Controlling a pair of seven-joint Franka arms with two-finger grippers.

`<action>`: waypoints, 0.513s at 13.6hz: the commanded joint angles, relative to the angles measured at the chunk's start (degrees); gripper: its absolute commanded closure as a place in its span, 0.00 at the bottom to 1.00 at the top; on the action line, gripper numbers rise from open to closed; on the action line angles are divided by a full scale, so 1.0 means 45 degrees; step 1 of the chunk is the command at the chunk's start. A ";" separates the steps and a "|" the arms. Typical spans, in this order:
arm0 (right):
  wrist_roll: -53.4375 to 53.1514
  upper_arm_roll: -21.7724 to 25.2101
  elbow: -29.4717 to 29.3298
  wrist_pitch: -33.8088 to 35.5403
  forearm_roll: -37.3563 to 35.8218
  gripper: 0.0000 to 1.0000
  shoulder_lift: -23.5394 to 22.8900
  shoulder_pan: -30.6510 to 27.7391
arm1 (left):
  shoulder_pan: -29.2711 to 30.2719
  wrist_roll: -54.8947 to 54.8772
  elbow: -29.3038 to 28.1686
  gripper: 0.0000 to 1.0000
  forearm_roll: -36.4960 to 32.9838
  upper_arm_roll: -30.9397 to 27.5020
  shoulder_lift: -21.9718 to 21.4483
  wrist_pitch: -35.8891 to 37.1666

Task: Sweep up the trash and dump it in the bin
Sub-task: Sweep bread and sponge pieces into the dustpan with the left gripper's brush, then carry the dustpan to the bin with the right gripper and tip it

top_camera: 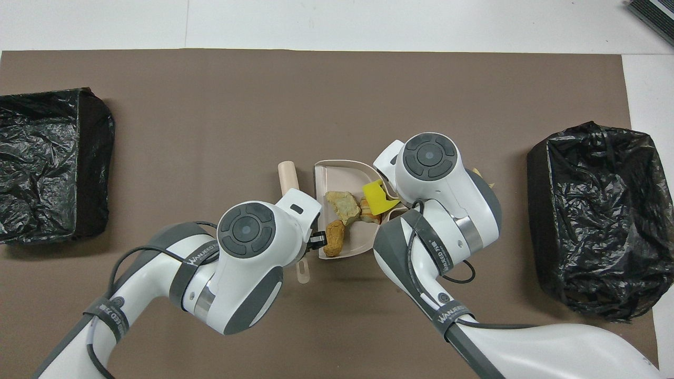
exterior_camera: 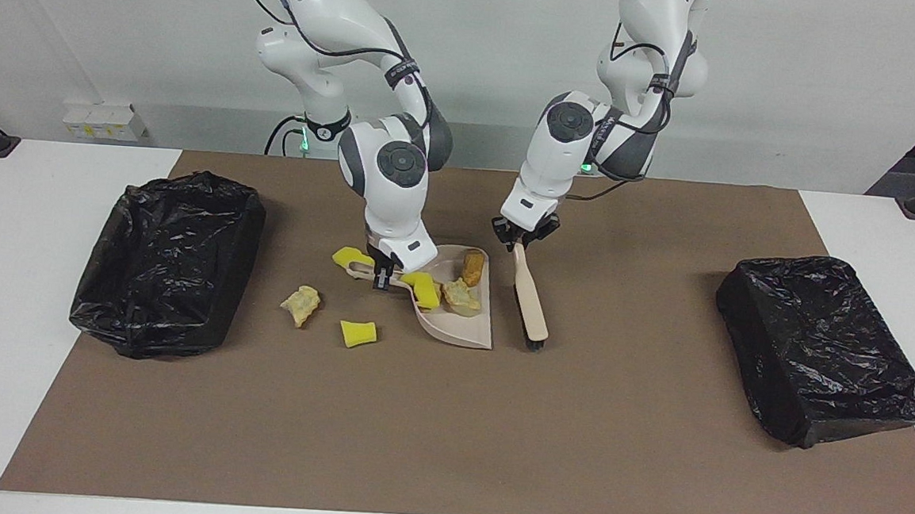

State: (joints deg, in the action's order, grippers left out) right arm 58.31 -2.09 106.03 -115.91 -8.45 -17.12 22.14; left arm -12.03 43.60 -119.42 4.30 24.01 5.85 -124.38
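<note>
Lying inside the beige dustpan (exterior_camera: 461,329): one yellow sponge chunk (exterior_camera: 424,288) near the handle end, two tan bread bits (exterior_camera: 461,295) beside it, and a golden-brown piece (exterior_camera: 472,267) against the pan's rim nearest the robots. Outside the pan, toward the right arm's end of the table: a yellow chunk (exterior_camera: 350,258) just by the handle, another yellow chunk (exterior_camera: 358,333) and a tan scrap (exterior_camera: 300,304) on the brown mat (exterior_camera: 447,431). Bent steeply down, right gripper (exterior_camera: 382,272) clamped on the dustpan handle, pan resting on the mat. Angled down beside the pan toward the left arm's end, left gripper (exterior_camera: 524,236) closed on the top of the hand brush (exterior_camera: 529,296), brush slanting away from the robots with its dark bristles (exterior_camera: 534,345) at the mat, just clear of the pan's open edge. Standing well apart at either end of the table, two black-lined bins (exterior_camera: 167,263) (exterior_camera: 825,351), nothing visible in either.
</note>
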 commanded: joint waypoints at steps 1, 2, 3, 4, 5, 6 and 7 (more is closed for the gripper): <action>-0.0224 -0.0102 0.0130 -0.0003 0.1129 1.00 0.0657 -0.0252 | 0.0658 -0.0119 0.0072 1.00 -0.0369 0.0075 -0.0537 0.0743; -0.0127 -0.0082 0.0092 0.0016 0.1619 1.00 0.0910 -0.0388 | 0.0816 -0.0216 0.0072 1.00 -0.0738 0.0075 -0.0713 0.0997; -0.0087 -0.0102 0.0053 0.0171 0.1721 1.00 0.1203 -0.0661 | 0.1223 -0.0468 0.0130 1.00 -0.0935 0.0095 -0.0908 0.1057; -0.0029 -0.0102 -0.0025 0.0463 0.1799 1.00 0.1515 -0.0895 | 0.1556 -0.1089 0.0189 1.00 -0.0937 0.0095 -0.1026 0.1096; 0.0107 -0.0102 -0.0084 0.0833 0.2032 1.00 0.1847 -0.1246 | 0.1792 -0.1753 0.0325 1.00 -0.0937 0.0095 -0.1124 0.1367; 0.0611 -0.0102 -0.0220 0.1243 0.2324 1.00 0.2102 -0.1675 | 0.2123 -0.2301 0.0616 1.00 -0.0937 0.0095 -0.1144 0.1834; 0.1216 -0.0082 -0.0453 0.1730 0.2675 1.00 0.2375 -0.2278 | 0.2319 -0.2616 0.0851 1.00 -0.0918 0.0095 -0.1164 0.2322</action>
State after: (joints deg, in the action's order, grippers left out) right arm 59.42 -1.86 104.86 -111.52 0.06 -9.38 16.35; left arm -3.77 34.99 -117.65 1.09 23.87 1.56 -118.08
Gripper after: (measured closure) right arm 0.687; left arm 0.740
